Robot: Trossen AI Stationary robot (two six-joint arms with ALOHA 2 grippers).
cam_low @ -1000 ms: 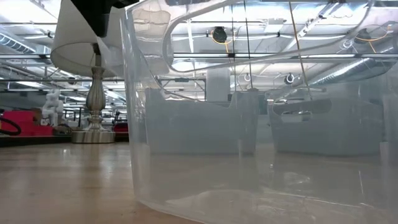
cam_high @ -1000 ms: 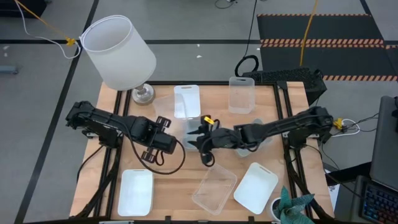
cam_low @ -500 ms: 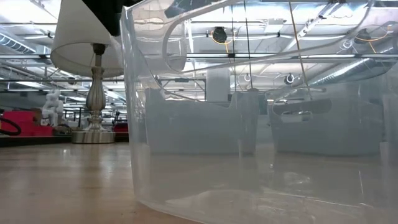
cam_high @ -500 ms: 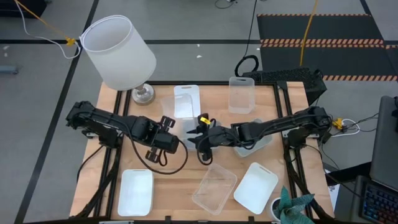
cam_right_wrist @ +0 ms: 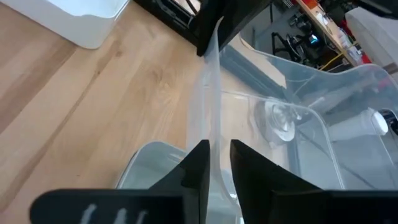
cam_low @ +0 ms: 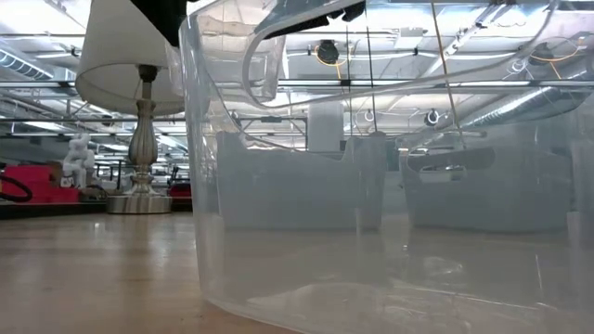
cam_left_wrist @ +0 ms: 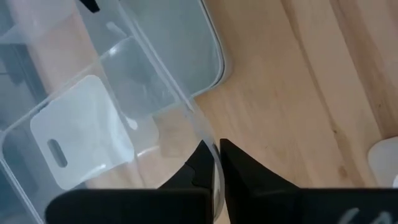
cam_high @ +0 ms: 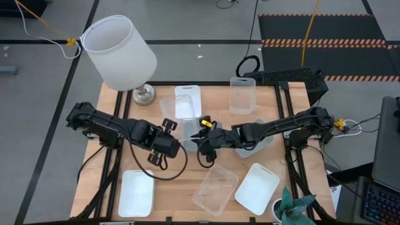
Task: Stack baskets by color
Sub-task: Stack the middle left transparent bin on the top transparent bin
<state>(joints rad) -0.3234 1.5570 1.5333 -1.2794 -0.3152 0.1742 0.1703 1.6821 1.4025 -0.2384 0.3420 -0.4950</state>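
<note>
A clear basket [cam_high: 172, 111] is up between my two grippers at mid-table, tipped onto its side. My left gripper [cam_high: 170, 139] is shut on one end of its wall, and my right gripper [cam_high: 201, 139] is closing on the same wall farther along. The left gripper also shows at the far end of that wall in the right wrist view [cam_right_wrist: 208, 28]. Beyond it, a white basket [cam_high: 187, 100] lies flat on the table. Grey-blue baskets [cam_high: 259, 140] sit under my right arm. My left gripper pinches the clear basket's wall at its upper edge [cam_left_wrist: 200, 135] between its two fingers. The fingers point steeply down, slanting in from the table's left. The basket stands tilted beyond them, off the wood as far as shows. My right gripper has the same thin clear wall [cam_right_wrist: 210, 118] between its two fingers [cam_right_wrist: 198, 163]. It comes slanting down from the table's right, and the wall's edge runs away from the fingers toward the left gripper.
At the near edge lie a white basket [cam_high: 136, 190], another clear basket [cam_high: 215, 189] that fills the low view [cam_low: 371, 186], and a second white one [cam_high: 256, 187]. A clear basket [cam_high: 242, 94] stands far right. A lamp [cam_high: 119, 53] is far left and a plant [cam_high: 294, 209] near right.
My right gripper's fingers have drawn closer together around the clear basket's wall, and the wrist has rolled a little. My left gripper has tipped slightly and kept its hold. The clear basket has swung a bit between them.
</note>
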